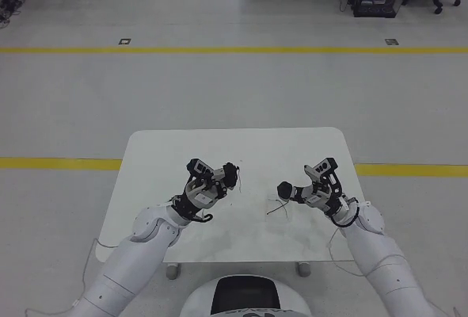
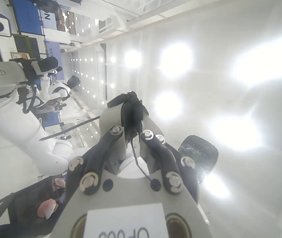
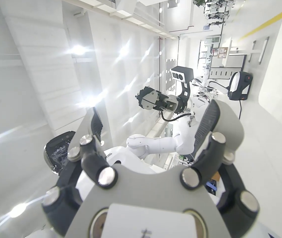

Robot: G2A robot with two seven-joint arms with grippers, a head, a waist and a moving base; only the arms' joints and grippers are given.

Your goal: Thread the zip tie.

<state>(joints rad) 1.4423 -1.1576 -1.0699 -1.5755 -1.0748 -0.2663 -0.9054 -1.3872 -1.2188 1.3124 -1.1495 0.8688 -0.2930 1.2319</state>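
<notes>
I've got my left gripper up off the worktop, jaws clamped on the zip tie so its tail pokes free, and my right gripper opposite, jaws wide, looks placed to take it.

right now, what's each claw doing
left claw: closed on the zip tie
right claw: open

A white table stands on a pale grey floor; beyond the table runs a yellow line.
</notes>
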